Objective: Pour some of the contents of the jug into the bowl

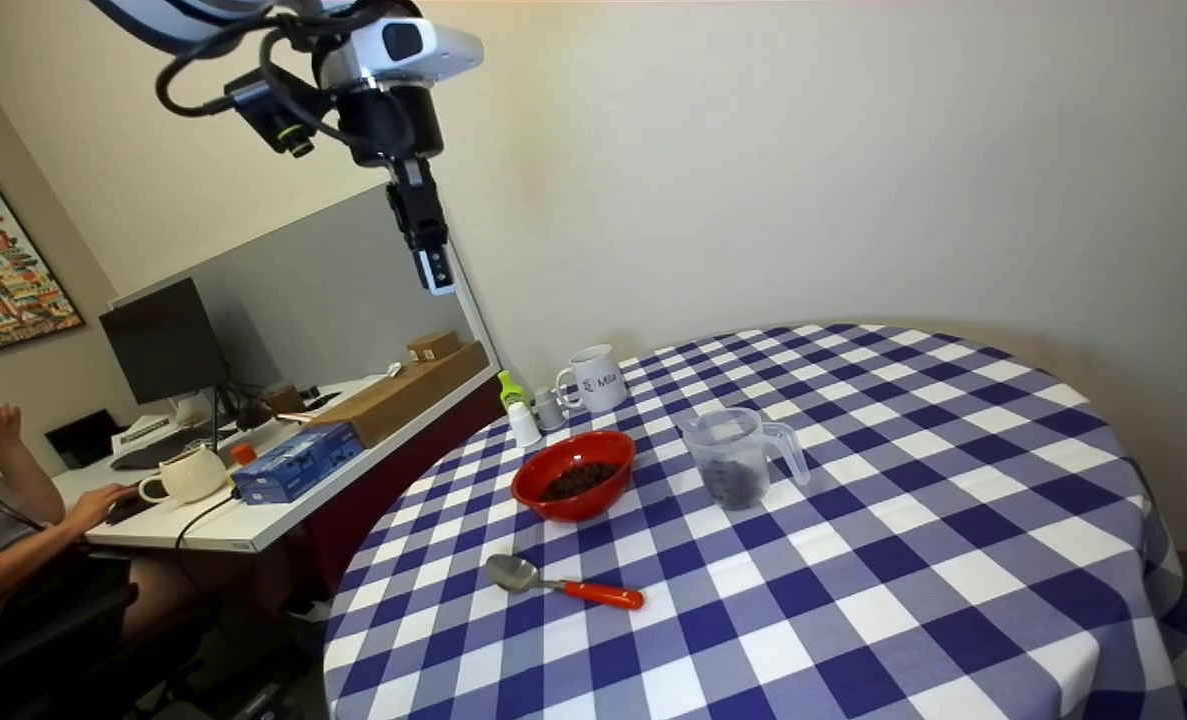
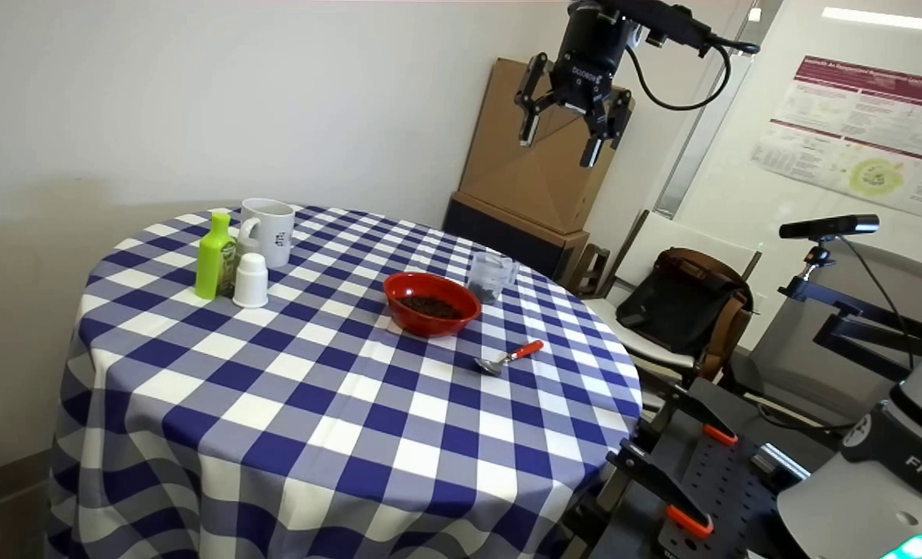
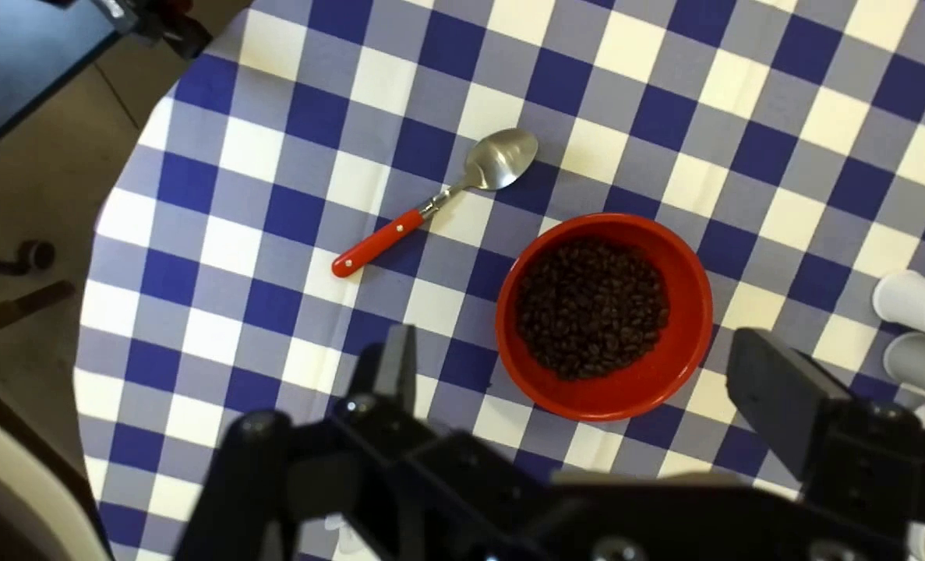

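Inside table edge [image 1: 1048, 400]: bowl [image 1: 593, 503], jug [image 1: 736, 460]; tool [image 2: 558, 153] high, spread.

The shiny red bowl [image 1: 573, 508] sits flat, with brown coffee beans [image 3: 591, 308] inside. In an exterior view the see-through plastic jug [image 1: 729, 453] stands upright near it, at 3 o'clock, its handle at 3 o'clock too, dark stuff [image 1: 733, 485] at its bottom.

Checked cloth [image 1: 963, 565] covers the round counter [image 2: 328, 404]

A red bowl [image 3: 657, 378] sits upright on its blue-and-white squares; a clear jug [image 1: 723, 450] stands near it; a red-handled spoon [image 3: 428, 209] lies near it too; a white mug [image 1: 601, 380], a green bottle [image 2: 213, 262], a small white container [image 2: 251, 282] and a small grey container [image 1: 550, 410] stand grouped together.
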Robot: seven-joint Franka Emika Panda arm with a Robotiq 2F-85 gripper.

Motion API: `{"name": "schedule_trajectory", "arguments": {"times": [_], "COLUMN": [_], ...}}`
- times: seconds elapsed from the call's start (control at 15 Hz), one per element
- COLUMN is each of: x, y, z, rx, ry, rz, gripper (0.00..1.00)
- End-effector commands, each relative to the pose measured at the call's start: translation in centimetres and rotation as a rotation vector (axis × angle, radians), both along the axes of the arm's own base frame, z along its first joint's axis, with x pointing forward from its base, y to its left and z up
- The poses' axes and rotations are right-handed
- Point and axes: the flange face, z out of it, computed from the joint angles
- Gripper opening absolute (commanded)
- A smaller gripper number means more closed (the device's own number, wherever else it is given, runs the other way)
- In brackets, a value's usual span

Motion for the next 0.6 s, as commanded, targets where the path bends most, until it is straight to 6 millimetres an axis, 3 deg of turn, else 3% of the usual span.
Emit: {"name": "schedule_trajectory", "arguments": {"times": [0.0, 0.47, 0.53], "x": [0.1, 2.0, 1.5], "y": [-0.4, -2.0, -1.6], "z": [2.3, 5.6, 4.6], "rx": [-0.039, -0.086, -0.073], "ry": [0.006, -0.071, -0.064], "rz": [0.192, 0.56, 0.466], "gripper": [1.0, 1.0, 1.0]}}
